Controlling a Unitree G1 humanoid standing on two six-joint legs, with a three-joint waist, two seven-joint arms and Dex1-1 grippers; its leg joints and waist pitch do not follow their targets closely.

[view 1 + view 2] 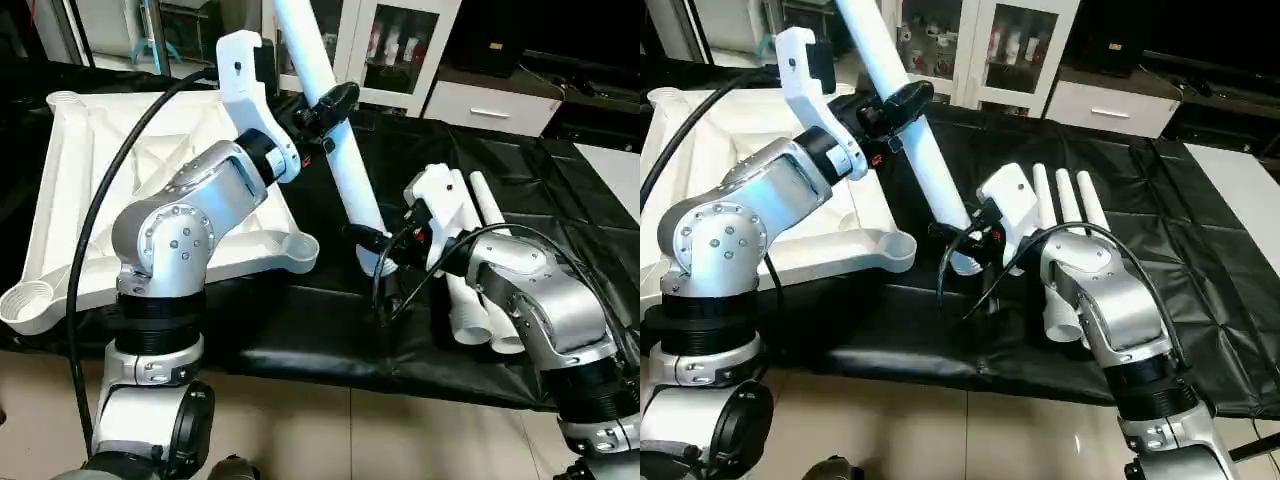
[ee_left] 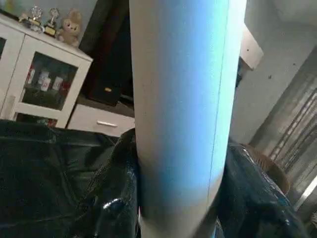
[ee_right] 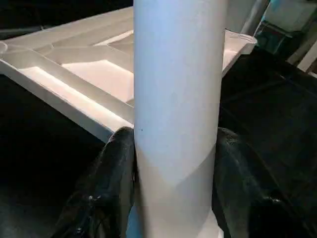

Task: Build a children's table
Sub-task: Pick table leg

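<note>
We see the left gripper (image 1: 330, 108) closed around a long white leg (image 1: 335, 125), high up on its shaft; in the left wrist view the black fingers (image 2: 116, 198) press on both sides of the tube. The right gripper (image 1: 375, 245) holds the same leg near its lower end, and in the right wrist view its two fingers (image 3: 106, 193) lie against the tube on both sides. The leg stands tilted, its top leaning toward the left and its lower end down by the black cover (image 1: 560, 190) of the worktable.

Just beside the lower end lies the white tabletop (image 1: 100, 170), upside down, so we look at its ribbed underside with crossing braces. It has round sockets at the corners: one (image 1: 303, 247) is close to the leg's foot, another (image 1: 28, 300) is at the near left corner. The sockets that we can see have nothing in them.

To the right of the held leg, three more white legs (image 1: 1065, 225) lie side by side on the black cover, partly under the right forearm, with their open ends (image 1: 470, 325) toward us.

Behind the worktable stands a white cabinet with glass doors (image 1: 405, 50); small objects stand on its shelves, but we cannot tell what they are. We find no writing that can be read.
</note>
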